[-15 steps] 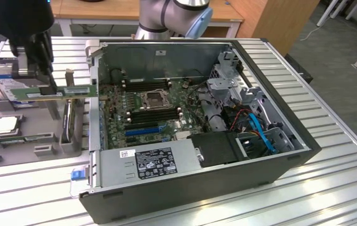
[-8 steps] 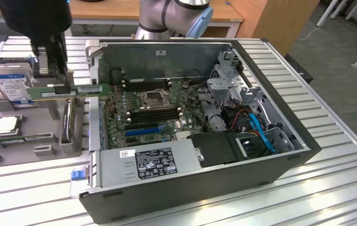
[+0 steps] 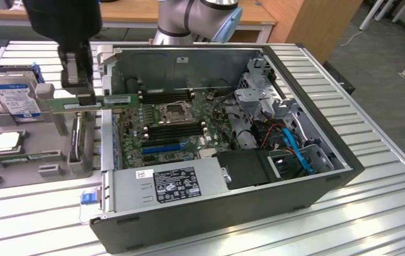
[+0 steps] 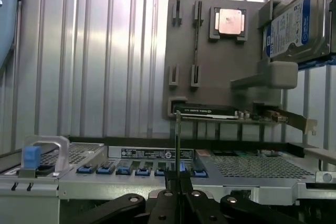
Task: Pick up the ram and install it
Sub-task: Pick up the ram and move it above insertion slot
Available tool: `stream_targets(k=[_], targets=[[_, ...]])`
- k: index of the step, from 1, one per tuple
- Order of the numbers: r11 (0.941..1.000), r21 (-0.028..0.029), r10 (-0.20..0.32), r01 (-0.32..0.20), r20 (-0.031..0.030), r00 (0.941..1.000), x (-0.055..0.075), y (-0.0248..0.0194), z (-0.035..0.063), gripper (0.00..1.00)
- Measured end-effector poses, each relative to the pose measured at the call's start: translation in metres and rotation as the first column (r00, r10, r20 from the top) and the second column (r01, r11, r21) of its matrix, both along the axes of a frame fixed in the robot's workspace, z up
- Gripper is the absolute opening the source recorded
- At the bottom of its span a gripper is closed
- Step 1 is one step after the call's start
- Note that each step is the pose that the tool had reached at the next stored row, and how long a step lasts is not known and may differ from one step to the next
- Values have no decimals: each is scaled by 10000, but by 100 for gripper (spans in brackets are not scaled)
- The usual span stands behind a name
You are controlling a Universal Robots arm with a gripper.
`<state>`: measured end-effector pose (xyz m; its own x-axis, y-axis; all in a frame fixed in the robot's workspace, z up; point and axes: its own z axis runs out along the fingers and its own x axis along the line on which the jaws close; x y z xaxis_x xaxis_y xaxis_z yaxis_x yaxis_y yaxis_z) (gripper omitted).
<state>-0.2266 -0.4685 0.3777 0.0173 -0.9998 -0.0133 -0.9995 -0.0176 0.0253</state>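
Observation:
The ram (image 3: 92,103) is a thin green stick held level in the air, spanning the gap between the grey parts holder (image 3: 56,160) and the open computer case (image 3: 316,186). My gripper (image 3: 85,97) comes down from above and is shut on the ram near its middle. In the wrist view the ram (image 4: 177,140) shows edge-on as a thin upright line, pinched between my fingertips (image 4: 177,184). Black empty memory slots (image 3: 165,96) lie on the motherboard inside the case, just beyond the ram's end, with more slots (image 3: 177,130) lower down.
On the grey holder stand a hard drive (image 3: 16,96) and a processor chip (image 3: 6,141); in the wrist view I see the hard drive (image 4: 294,22), the chip (image 4: 230,22) and a black card (image 4: 210,111). The case wall (image 3: 106,133) rises under the ram. A power supply (image 3: 170,184) and blue cables (image 3: 295,149) fill the case.

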Motion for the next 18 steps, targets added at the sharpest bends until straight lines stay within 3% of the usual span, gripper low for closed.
stream_targets(k=[18], targets=[[9994, 8, 345, -345, 0, 9994, 555, -2, 0, 12]])
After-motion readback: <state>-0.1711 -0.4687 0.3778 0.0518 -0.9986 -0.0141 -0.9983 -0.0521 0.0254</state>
